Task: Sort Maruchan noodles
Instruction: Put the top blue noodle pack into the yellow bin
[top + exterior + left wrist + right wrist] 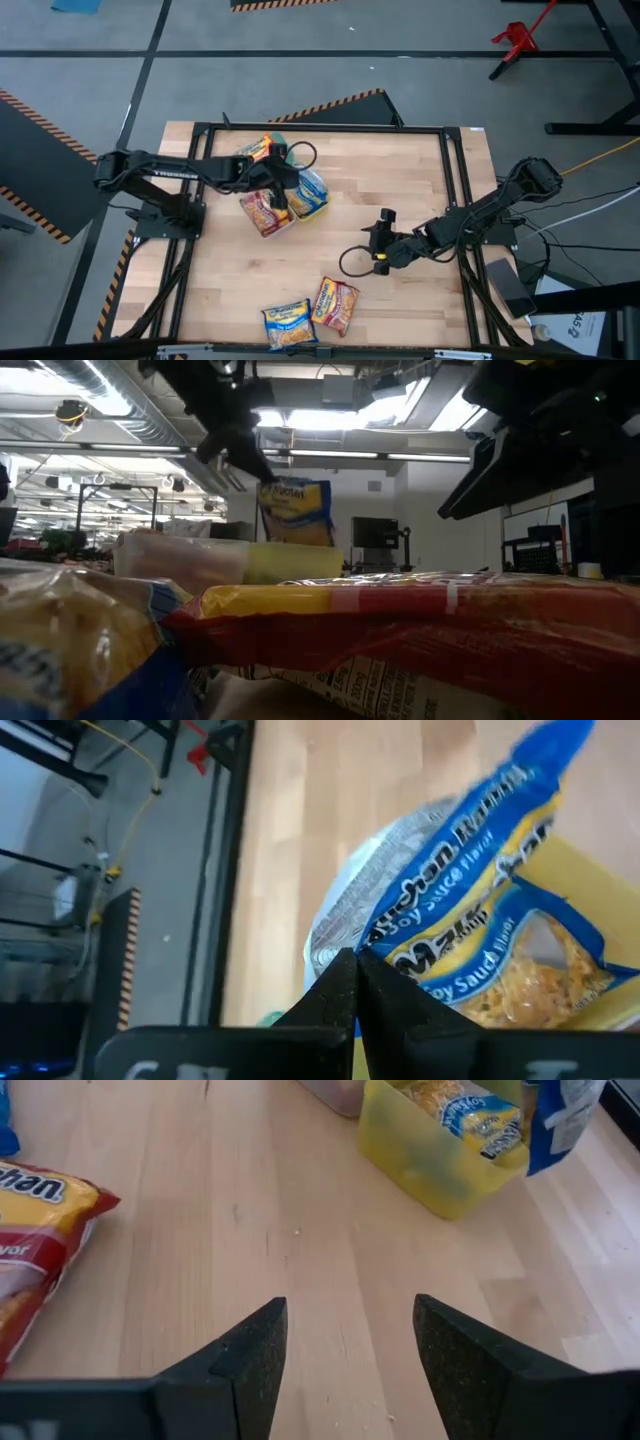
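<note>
Pinched shut on a blue-and-yellow crinkly plastic noodle packet [500, 910], the left gripper [355, 982] is held above a yellow plastic container [430, 1165], packet hung below the fingertips, right gripper [350, 1345] kept open, parked low over bare wooden table [400, 190].
</note>
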You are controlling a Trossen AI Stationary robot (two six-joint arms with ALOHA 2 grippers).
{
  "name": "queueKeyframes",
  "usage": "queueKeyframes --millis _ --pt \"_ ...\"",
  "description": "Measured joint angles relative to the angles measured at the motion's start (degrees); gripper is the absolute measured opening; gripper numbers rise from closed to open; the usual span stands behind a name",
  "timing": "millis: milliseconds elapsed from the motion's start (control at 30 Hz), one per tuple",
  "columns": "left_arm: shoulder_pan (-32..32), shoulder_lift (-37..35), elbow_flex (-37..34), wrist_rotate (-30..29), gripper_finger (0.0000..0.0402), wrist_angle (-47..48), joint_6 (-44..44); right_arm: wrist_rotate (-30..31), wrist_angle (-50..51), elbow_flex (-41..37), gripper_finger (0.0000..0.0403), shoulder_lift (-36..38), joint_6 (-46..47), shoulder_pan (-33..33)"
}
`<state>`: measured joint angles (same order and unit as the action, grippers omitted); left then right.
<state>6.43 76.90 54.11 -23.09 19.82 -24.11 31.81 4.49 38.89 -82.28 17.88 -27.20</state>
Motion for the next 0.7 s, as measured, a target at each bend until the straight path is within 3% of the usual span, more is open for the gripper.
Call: queueKeyframes --millis 467,700 --pt "-1.15 0.02 -5.59 2.94 0.0002 -0.94 2.68 -0.72 0.53 0.00 0.0207 0.00 0.07 -0.13" --pt "-0.11 0.04 -6.65 3.25 0.0045 7.20 0.40 -2.45 0.53 0.00 0.0207 0.00 0.05 -0.13"
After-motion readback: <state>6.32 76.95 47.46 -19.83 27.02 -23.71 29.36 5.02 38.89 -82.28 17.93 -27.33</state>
